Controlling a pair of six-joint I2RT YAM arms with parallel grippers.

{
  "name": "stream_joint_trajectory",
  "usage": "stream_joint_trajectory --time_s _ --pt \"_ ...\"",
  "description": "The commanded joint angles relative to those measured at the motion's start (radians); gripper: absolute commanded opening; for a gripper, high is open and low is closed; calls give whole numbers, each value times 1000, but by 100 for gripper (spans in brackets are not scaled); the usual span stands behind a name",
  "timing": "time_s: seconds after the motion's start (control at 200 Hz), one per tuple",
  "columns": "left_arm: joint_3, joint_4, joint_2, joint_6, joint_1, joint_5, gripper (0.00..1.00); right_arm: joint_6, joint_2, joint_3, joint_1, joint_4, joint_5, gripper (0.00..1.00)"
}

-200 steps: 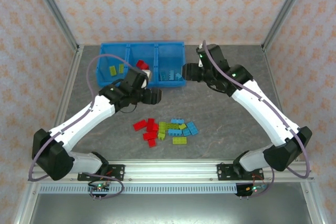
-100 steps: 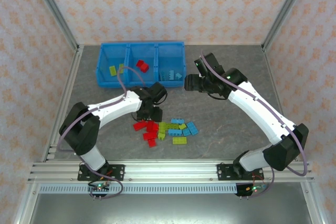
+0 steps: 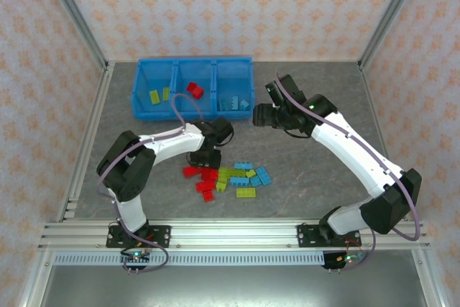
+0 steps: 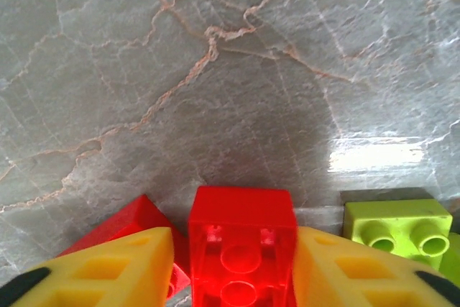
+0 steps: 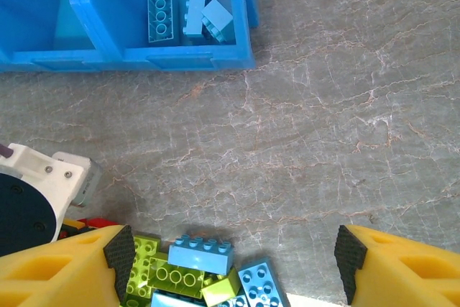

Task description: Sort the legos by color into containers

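Table of grey, veined stone finish (image 3: 323,91) carries a bright blue plastic bin tray (image 3: 192,60) of three joined compartments along its far edge, toward the far-left corner. Lime green sorted bricks (image 3: 154,95) lie in its left compartment, two red sorted bricks (image 3: 194,90) in the middle one and light blue sorted bricks (image 5: 159,14) in the right one. A second ago the left hand (image 3: 206,157) was up at the middle compartment. It has since swung back toward the near edge and come down on the loose pile of studded plastic legos (image 3: 228,177) at the table's middle, so the red drop looks finished and a fresh pick is starting. The right hand (image 3: 260,114) has drawn back from the tray's right compartment and hangs above the table between tray and pile, its yellow fingers (image 5: 65,264) spread wide with nothing between them. In the left wrist view the left hand stands part open astride a single red studded brick (image 4: 243,242), one finger against its side and a thin gap at the other, so I judge it not yet gripped. A lime green studded brick (image 4: 395,231) sits just beside. Closing here and carrying to the middle compartment seems the next call; most of the pile is yet to be sorted.
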Motion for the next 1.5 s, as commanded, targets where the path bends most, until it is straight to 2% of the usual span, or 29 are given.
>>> stream_joint_trajectory --time_s 0.0,0.26,0.415,0.5,0.656,0.686,0.806,1.016,1.276,1.411,1.496 --pt "-5 23 40 -2 -4 -24 41 12 -13 -2 -1 -16 -5 76" --pt "-8 48 77 0 -4 -43 39 -17 -15 -27 -1 -18 -85 76" --pt "5 47 61 -1 -2 -47 29 -21 -21 -25 0 -16 -98 76" --pt "30 28 8 3 3 -80 27 -42 -19 -24 -2 -15 -169 76" --pt "136 -21 -110 20 64 -141 27 -72 -22 -18 -2 -12 -344 76" --pt "167 -30 -120 56 79 -161 27 -73 -26 -16 -1 -6 -363 76" --pt "312 -25 -117 111 151 -246 27 -64 -43 -13 -1 19 -344 76" --pt "630 22 70 196 274 -360 27 -56 -54 -12 -1 14 -294 77" --pt "1038 -14 453 238 366 -349 29 -40 -114 -39 -1 8 -237 77" --pt "1145 -53 552 212 394 -293 36 -28 -136 -47 -1 7 -225 77" --pt "1152 -52 556 207 401 -270 47 -26 -139 -47 -1 9 -217 77"
